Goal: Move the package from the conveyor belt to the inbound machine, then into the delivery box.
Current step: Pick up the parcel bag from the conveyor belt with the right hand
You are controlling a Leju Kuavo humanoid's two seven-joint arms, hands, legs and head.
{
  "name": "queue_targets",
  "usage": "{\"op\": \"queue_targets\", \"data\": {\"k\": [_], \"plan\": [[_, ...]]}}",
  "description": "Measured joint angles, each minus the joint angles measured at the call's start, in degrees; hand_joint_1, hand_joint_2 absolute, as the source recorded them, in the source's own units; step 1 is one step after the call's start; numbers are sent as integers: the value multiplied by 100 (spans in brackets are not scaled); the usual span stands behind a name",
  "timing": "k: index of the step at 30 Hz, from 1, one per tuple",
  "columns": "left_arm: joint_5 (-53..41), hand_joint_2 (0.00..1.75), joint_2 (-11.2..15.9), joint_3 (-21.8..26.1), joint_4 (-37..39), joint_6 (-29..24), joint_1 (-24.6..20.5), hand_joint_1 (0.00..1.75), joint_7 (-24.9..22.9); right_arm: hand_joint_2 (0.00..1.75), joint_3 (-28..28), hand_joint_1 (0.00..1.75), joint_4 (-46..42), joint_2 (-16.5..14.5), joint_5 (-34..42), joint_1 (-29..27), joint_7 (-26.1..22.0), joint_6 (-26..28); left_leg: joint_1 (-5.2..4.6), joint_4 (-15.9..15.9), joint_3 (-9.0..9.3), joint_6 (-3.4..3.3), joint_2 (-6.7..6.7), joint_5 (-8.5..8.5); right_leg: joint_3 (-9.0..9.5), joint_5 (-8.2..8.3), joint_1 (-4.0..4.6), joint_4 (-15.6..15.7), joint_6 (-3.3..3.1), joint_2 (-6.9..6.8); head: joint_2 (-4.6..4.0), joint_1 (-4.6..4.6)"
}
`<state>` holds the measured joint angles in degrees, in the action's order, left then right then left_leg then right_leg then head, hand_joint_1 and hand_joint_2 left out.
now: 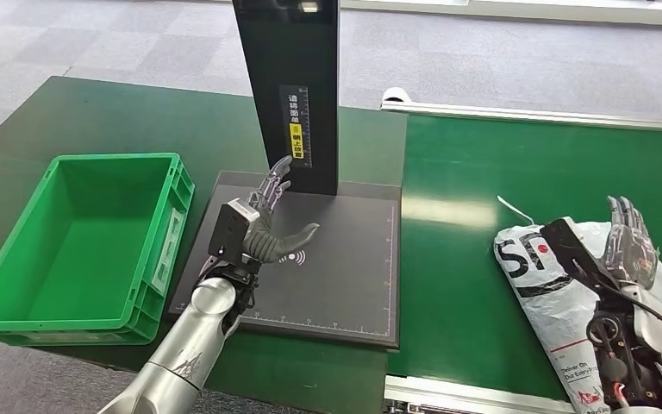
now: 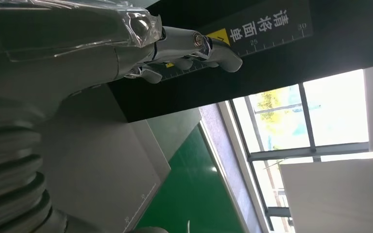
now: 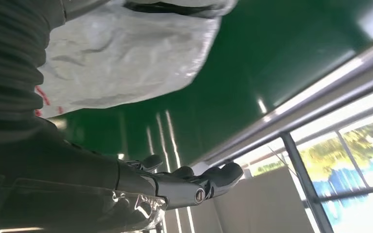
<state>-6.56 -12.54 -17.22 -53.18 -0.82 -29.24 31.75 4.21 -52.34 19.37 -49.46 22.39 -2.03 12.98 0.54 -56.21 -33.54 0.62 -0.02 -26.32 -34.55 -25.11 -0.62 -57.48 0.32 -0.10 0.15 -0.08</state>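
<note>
Package: the white plastic mailer (image 1: 541, 285) lies flat on the green conveyor belt (image 1: 465, 250), directly under the right hand (image 1: 627, 246) and reaching out past it on the side toward the left hand; black and red print shows on it.
Right hand: it hovers over the package with fingers stretched out and apart — nothing gripped. From the head view it cannot be told whether the fingers touch the bag.
Left hand: the left hand (image 1: 267, 216) is spread, holding nothing, above the dark plate of the inbound machine (image 1: 327, 276); its fingertips (image 1: 277, 177) reach close to the machine's black upright column (image 1: 289, 78).
Delivery box: the green crate (image 1: 151, 276) sits on the far side of the left hand from the package, beside the machine plate; only its bare green floor shows inside.
Left wrist view: the fingers (image 2: 213, 48) lie against the sight of a ruler strip and a yellow label (image 2: 257, 31) on the column — much closer than the head view gives; the grey plate (image 2: 102, 160) and a strip of green belt (image 2: 189, 189) run past it.
Right wrist view: the crumpled white package (image 3: 126, 58) sits close beside the wrist, the fingers (image 3: 209, 179) held straight above the glossy belt (image 3: 272, 63), apart from the bag's visible edge.
</note>
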Motion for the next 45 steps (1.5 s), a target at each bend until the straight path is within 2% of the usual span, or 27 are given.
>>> {"op": "queue_targets", "data": {"k": [5, 9, 14, 19, 26, 27, 30, 31, 34, 40, 45], "plan": [[0, 175, 53, 73, -11, 26, 18, 0, 19, 175, 197, 0, 258, 176, -410, -104, 135, -320, 0, 0, 0, 0, 4, 0, 0, 0, 0, 0, 0, 2, -1, 0], [4, 175, 76, 160, -19, 70, 17, 0, 76, 175, 205, 0, 642, 235, -864, -27, 299, -779, 0, 0, 0, 0, 4, 0, 1, 0, 0, 0, 0, 2, -1, -1], [-49, 175, 120, 299, -85, 62, 29, 0, 119, 175, 103, 0, 1271, 197, -1208, 300, 264, -1340, 0, 0, 1, 0, 8, 1, 1, 1, 1, -1, 0, 5, -1, 0], [-169, 175, 158, 470, -213, -3, 91, 0, 131, 175, -138, 0, 1850, 161, -1289, 649, 252, -2154, 1, 0, 2, 1, 5, 2, 1, 1, 2, -1, 0, 3, -1, -1], [-230, 175, 183, 590, -289, -29, 120, 0, 129, 175, -300, 0, 2228, 155, -1292, 874, 252, -2358, 0, -1, 1, 0, 4, 1, 2, 0, 1, -1, 0, 3, 1, 1], [-230, 175, 185, 599, -291, -29, 121, 0, 128, 175, -312, 21, 2254, 154, -1292, 890, 252, -2367, 0, -1, 1, 0, 4, 1, 2, 0, 1, -1, 0, 3, 1, 0], [-238, 175, 193, 622, -295, -37, 123, 0, 126, 175, -360, 152, 2332, 151, -1317, 955, 244, -2443, 0, -1, 2, 0, 4, 1, 5, 1, 1, -1, 0, 3, 0, 0], [-244, 175, 198, 632, -298, -43, 123, 0, 124, 175, -390, 175, 2373, 150, -1340, 997, 218, -2503, 0, -1, 3, 0, 5, 1, 5, 1, 1, -1, 0, 4, 0, -1], [-269, 175, 215, 673, -321, -62, 122, 0, 118, 175, -515, 175, 2533, 150, -1414, 1165, 71, -2621, 0, -1, 8, 0, 9, 2, 6, 1, 2, -1, 0, 6, -1, -1], [-337, 175, 246, 726, -330, -90, 123, 0, 134, 175, -758, 175, 2728, 117, -1460, 1342, -310, -2448, 1, -1, 9, 0, 8, 2, 7, 1, 2, -1, 0, 6, -1, 0], [-345, 175, 251, 729, -329, -91, 123, 0, 134, 175, -853, 175, 2800, 78, -1459, 1378, -352, -2399, 1, -1, 8, 0, 7, 1, 7, 1, 2, -1, 0, 6, -1, 1]]}}
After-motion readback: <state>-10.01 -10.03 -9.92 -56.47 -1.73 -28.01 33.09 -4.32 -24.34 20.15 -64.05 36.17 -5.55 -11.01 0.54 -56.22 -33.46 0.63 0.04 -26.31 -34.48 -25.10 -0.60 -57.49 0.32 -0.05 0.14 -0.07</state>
